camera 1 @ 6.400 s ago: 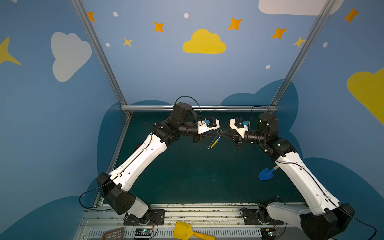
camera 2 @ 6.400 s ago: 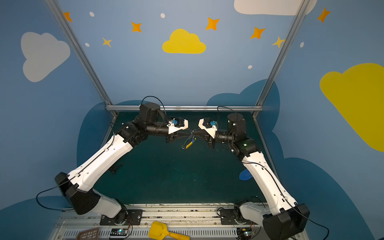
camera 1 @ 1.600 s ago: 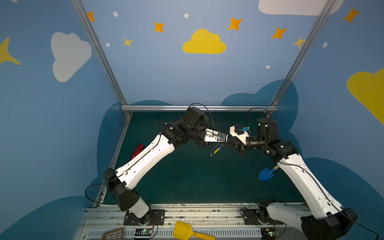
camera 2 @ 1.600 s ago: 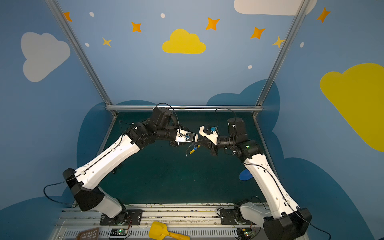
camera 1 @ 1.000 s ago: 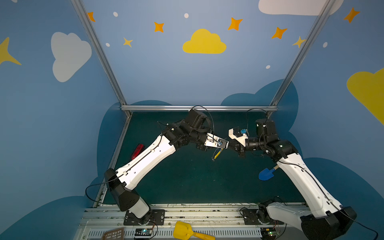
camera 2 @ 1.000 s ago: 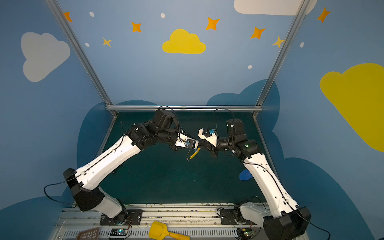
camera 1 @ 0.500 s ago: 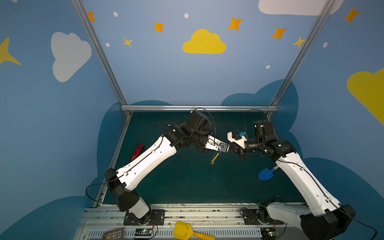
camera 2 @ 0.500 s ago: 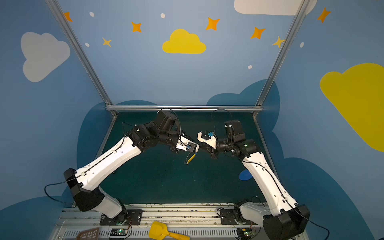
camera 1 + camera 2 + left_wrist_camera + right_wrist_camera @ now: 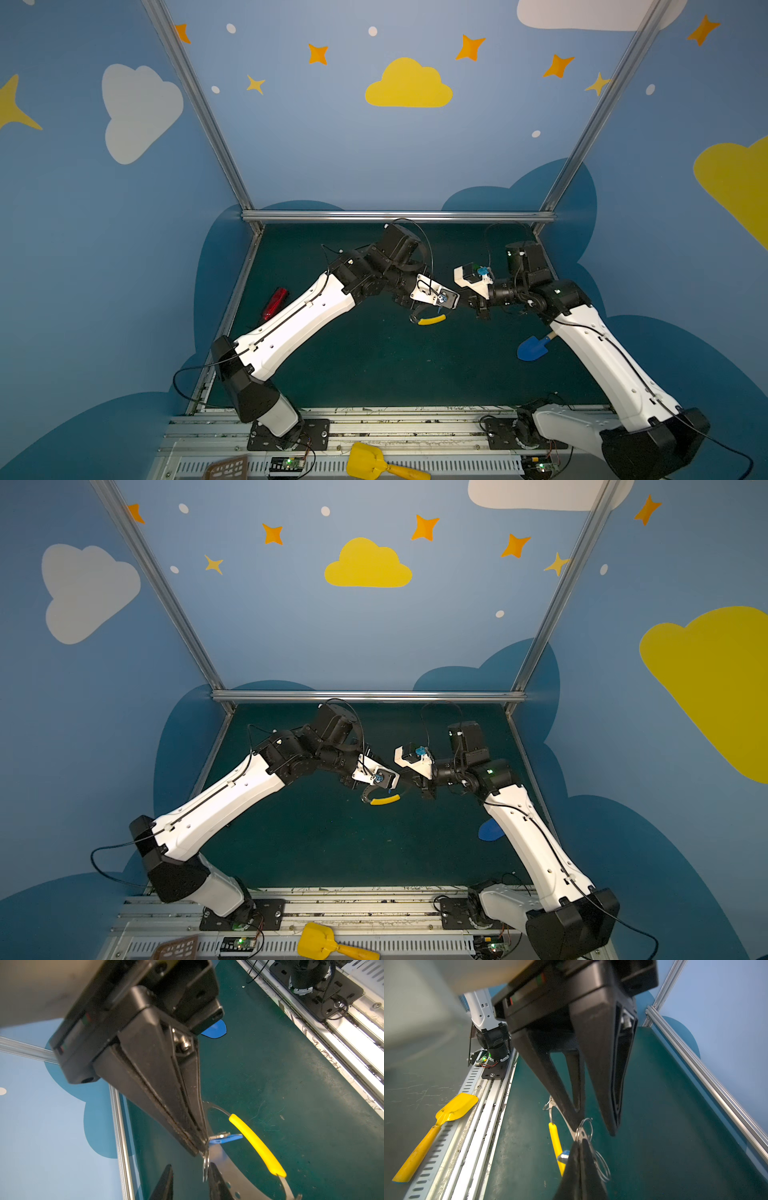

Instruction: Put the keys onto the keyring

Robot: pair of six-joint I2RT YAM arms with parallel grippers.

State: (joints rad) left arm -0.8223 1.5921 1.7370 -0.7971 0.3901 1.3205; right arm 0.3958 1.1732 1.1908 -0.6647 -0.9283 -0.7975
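Left wrist view gives the clearest look. The right pincer (image 9: 204,1147) is closed tight, fingers pressed flat together. The grey band of the keyring (image 9: 255,1145) runs up to its very tip, so the keyring seems to be what it grips. The key (image 9: 225,1138), a sliver of silver with a blue tag, sticks out sideways from that same tip. Whether it is pinched too or only hangs there by its small rings (image 9: 205,1165) I cannot tell.

All this is held clear of the green table (image 9: 291,1084), likely so the rings dangle where the other arm can reach them. The left pincer (image 9: 190,1168) stands partly open with a plain gap between its fingers. The small rings hang in that gap, close to one finger, and nothing is clamped.

In both top views only the yellow arc (image 9: 432,320) shows, hanging under the meeting wrists. The fingertips are covered by the wrist housings, and the key is a blue speck at best. In the left wrist view the keyring's far stretch is cut off by the picture edge, and part of it passes behind the right pincer. A blue shovel (image 9: 532,349) lies well apart, half under the right arm.
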